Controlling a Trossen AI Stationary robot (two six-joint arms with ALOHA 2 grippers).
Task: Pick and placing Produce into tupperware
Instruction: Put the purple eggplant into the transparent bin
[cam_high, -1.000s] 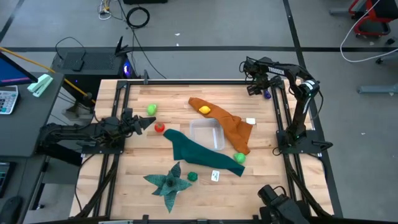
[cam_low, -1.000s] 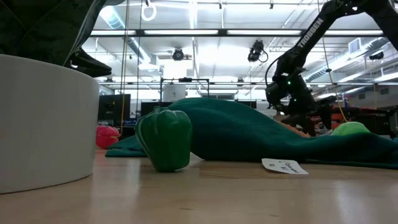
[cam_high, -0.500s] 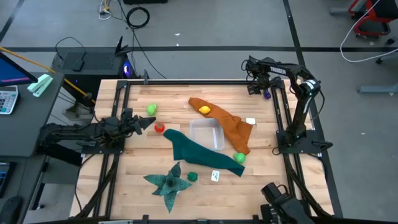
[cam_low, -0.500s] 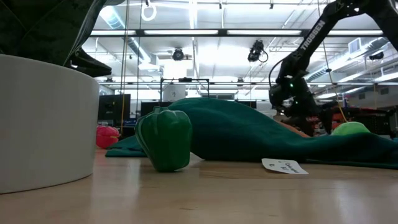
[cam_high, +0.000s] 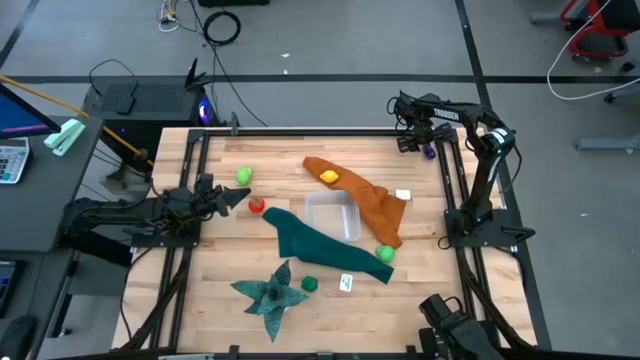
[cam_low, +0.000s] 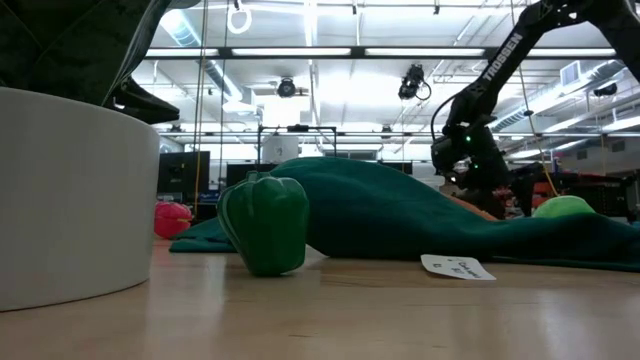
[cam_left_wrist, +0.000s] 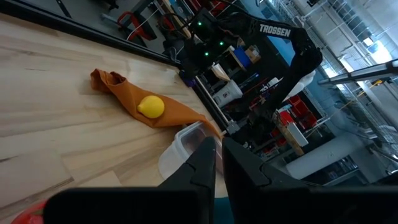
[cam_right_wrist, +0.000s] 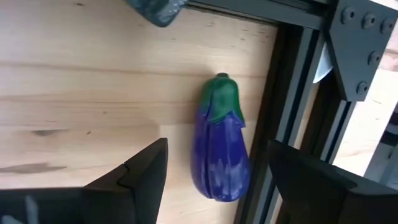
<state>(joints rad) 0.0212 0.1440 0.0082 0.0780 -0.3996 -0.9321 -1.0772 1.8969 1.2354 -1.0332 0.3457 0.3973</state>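
Observation:
My right gripper (cam_right_wrist: 217, 180) (cam_high: 414, 137) hangs open over the table's far right corner. Its fingers stand on either side of the purple eggplant (cam_right_wrist: 221, 149) (cam_high: 430, 152) without touching it; the eggplant lies on its side against the black frame rail. My left gripper (cam_left_wrist: 218, 163) (cam_high: 226, 203) waits shut at the left, beside the red piece (cam_high: 257, 206). The clear tupperware (cam_high: 333, 215) sits mid-table. A yellow lemon (cam_high: 329, 177) rests on the orange cloth (cam_high: 375, 208). One light green piece (cam_high: 243, 176) lies on bare wood, another (cam_high: 385, 254) on the teal cloth (cam_high: 320, 243). The dark green pepper (cam_high: 309, 284) (cam_low: 265, 225) stands near the front.
A dark green star-shaped leafy piece (cam_high: 270, 293) lies near the front edge. White cards (cam_high: 403, 196) sit at the front (cam_high: 346, 283) and by the orange cloth. Black frame rails (cam_high: 448, 185) run along both table sides. A big white object (cam_low: 70, 200) fills the low view's left.
My right gripper has shifted a little toward the table's far edge, staying over the eggplant. The produce and cloths have kept still.

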